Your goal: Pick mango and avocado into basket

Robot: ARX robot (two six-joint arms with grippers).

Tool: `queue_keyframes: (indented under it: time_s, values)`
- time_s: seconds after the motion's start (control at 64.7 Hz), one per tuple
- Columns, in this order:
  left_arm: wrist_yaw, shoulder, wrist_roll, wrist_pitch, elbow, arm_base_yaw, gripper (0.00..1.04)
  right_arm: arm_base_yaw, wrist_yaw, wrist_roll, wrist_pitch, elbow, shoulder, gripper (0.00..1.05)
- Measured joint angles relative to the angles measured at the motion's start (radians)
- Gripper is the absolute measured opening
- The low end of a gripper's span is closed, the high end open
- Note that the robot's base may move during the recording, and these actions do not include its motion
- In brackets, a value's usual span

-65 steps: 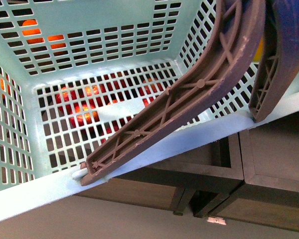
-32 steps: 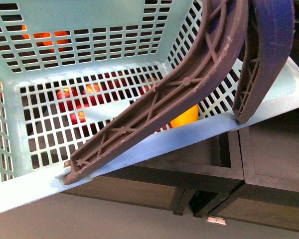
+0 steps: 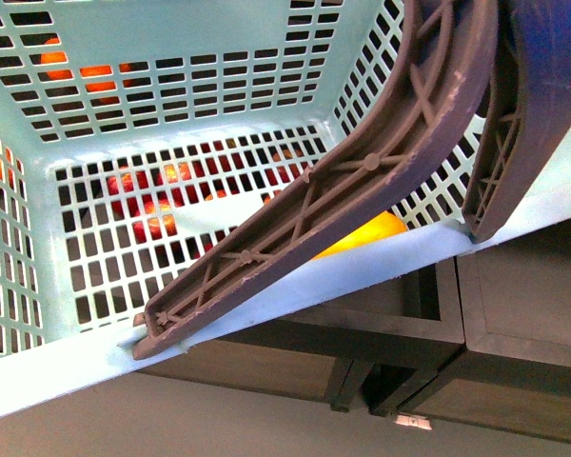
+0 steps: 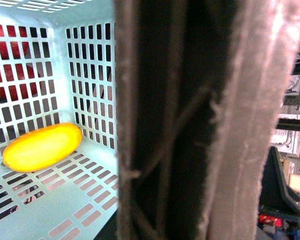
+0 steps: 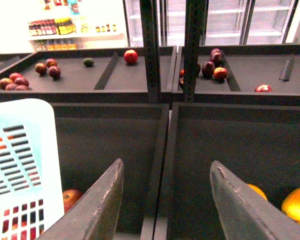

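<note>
R pincer [image 5: 166, 167] agape, above dark bins [image 5: 240, 135].

Yellow-orange mango [image 4: 42, 147] lying sideways, inside turquoise lattice basket [image 3: 67, 374]

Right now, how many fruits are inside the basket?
1. The mango lies on the basket floor by a wall. The handles hide part of the floor, so another could be hidden.

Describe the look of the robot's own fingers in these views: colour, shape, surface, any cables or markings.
Only the right gripper shows. Its two fingers are dark grey wedge-like blades tapering to blunt tips, with paler, scuffed inner edges. No cables or markings are visible. In the left wrist view a blurred brown ribbed handle fills the frame, hiding any left fingers.
</note>
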Motion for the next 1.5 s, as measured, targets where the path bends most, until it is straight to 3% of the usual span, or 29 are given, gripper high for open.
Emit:
queue_keyframes:
  time_s: [0.17, 0.34, 0.742, 1.33, 1.376, 1.5]
  values:
    - [-0.003, 0.0, 0.0, 0.0, 0.0, 0.001, 0.14, -0.045, -0.064, -0.031, 0.003, -0.095, -0.082, 0.25]
    - [-0.002, 0.0, 0.0, 0.0, 0.0, 0.001, 0.14, -0.072, -0.065, -0.042, -0.011, -0.161, -0.167, 0.02]
    - [-0.002, 0.0, 0.0, 0.0, 0.0, 0.0, 0.14, -0.072, -0.066, -0.046, -0.117, -0.27, -0.377, 0.02]
    - [-0.002, 0.0, 0.0, 0.0, 0.0, 0.0, 0.14, -0.072, -0.066, -0.047, -0.124, -0.278, -0.403, 0.93]
    - [-0.003, 0.0, 0.0, 0.0, 0.0, 0.0, 0.14, -0.072, -0.066, -0.047, -0.124, -0.278, -0.403, 0.97]
    - [0.002, 0.0, 0.0, 0.0, 0.0, -0.005, 0.14, -0.074, -0.064, -0.047, -0.124, -0.278, -0.403, 0.96]
